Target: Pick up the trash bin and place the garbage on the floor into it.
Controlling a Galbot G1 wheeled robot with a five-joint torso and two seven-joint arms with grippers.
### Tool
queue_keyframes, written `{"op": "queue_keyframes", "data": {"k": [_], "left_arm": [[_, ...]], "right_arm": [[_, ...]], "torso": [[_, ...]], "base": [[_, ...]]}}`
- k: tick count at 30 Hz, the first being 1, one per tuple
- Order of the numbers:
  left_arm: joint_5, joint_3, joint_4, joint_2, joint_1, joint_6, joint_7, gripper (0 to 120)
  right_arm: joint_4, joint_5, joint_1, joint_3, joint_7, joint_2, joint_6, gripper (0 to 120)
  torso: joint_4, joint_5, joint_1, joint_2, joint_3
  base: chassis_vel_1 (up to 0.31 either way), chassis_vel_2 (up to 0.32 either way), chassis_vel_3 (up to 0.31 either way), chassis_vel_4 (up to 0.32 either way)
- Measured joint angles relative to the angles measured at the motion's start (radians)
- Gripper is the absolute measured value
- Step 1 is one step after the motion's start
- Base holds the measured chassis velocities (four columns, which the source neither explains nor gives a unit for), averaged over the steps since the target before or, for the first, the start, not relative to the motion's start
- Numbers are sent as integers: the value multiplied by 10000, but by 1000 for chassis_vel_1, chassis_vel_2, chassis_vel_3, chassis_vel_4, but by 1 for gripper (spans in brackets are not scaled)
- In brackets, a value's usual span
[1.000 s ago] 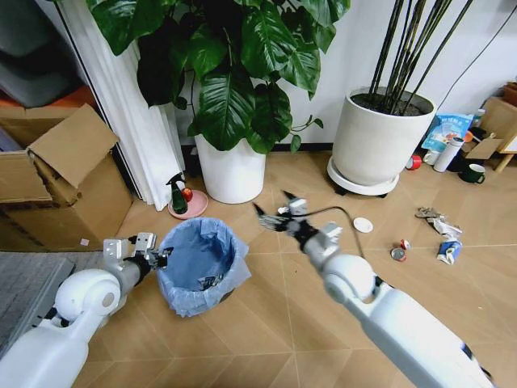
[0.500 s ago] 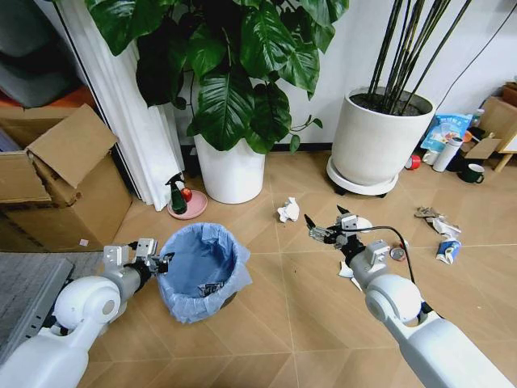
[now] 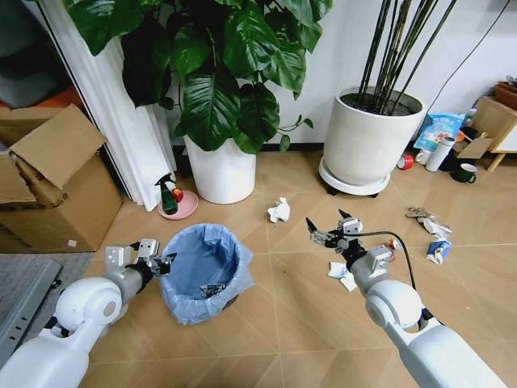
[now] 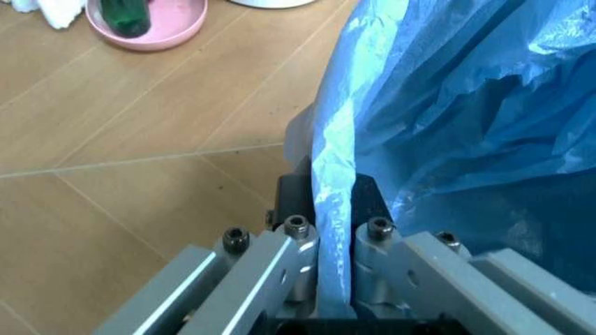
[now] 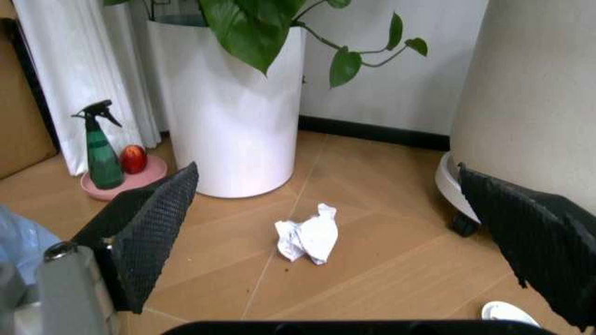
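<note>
Head view, starting at my left: my left gripper (image 3: 153, 260) is pinched on the near-left rim of the trash bin (image 3: 203, 271), and the rest of the bin spreads out just beyond my fingertips, its crinkled blue bag ruffled over the edge. In the left wrist view my two fingers (image 4: 293, 255) stand narrow, with a fold of the blue liner (image 4: 336, 209) and the dark rim caught between them. The wooden floor (image 4: 139, 160) lies off to one side of the grip, and past it sits a pink saucer (image 4: 149, 24) carrying a green spray bottle (image 4: 125, 14).

Moving right, a crumpled white tissue (image 3: 279, 210) lies on the floor ahead of my right gripper (image 3: 333, 233) and a little toward the bin side, clear of my fingertips. That gripper hangs above the floor with its fingers spread wide and nothing in them. In the right wrist view the two black pads (image 5: 149, 230) frame the tissue (image 5: 308, 239) in the wide gap between them, with a white plant pot (image 5: 233, 105) behind it.

Close under my right wrist, white scraps (image 3: 343, 275) rest on the floor. Farther right of my fingers lie a crushed red-silver can (image 3: 393, 244), a blue-white wrapper (image 3: 436, 251) and a crumpled silvery wrapper (image 3: 424, 217), all well apart from the bin.
</note>
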Motion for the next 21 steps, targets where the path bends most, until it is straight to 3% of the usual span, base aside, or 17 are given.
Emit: {"op": "queue_keyframes", "data": {"k": [21], "left_arm": [[4, 96, -281, -93, 220, -10, -45, 0]], "right_arm": [[183, -416, -764, 384, -180, 102, 215, 100]], "torso": [[-2, 0, 0, 0, -1]], "base": [[-69, -60, 67, 58]]}}
